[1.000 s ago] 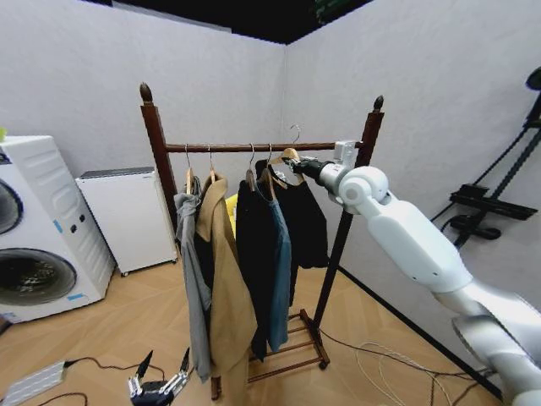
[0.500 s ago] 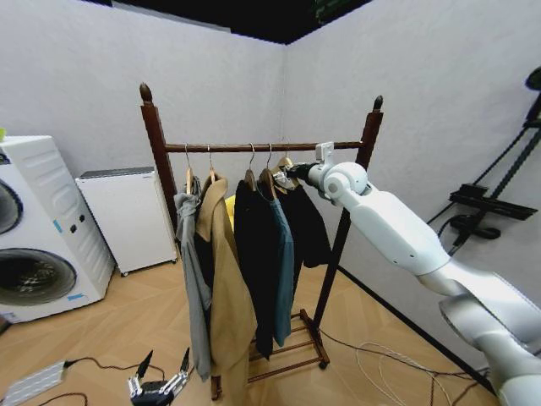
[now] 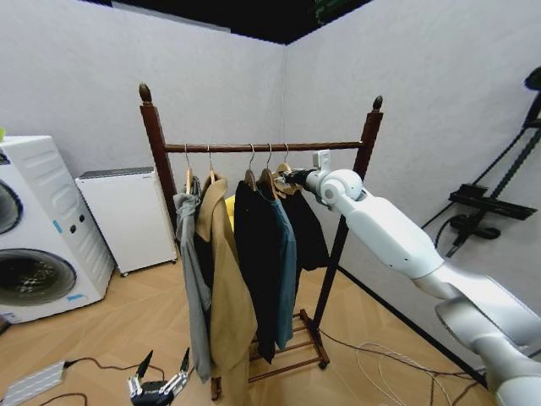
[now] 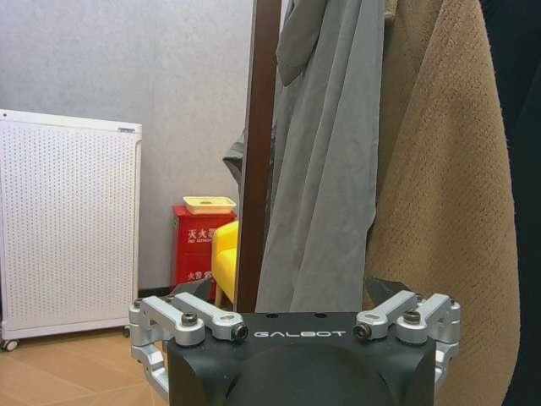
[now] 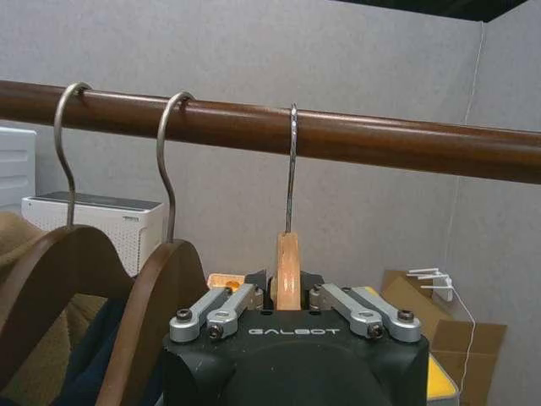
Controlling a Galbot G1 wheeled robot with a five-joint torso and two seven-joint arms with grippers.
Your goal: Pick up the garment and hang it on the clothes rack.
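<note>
On clothes rack (image 5: 254, 127) hanger hook, right gripper (image 5: 287, 292) releasing hanger

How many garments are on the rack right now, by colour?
Grey jacket: 1
Tan coat: 1
Blue garment: 1
Black: 2, a dark garment mid-rack and the black jacket, whose hanger is at the right gripper
Total: 5 on the clothes rack
The left gripper hangs low, near the floor.
</note>
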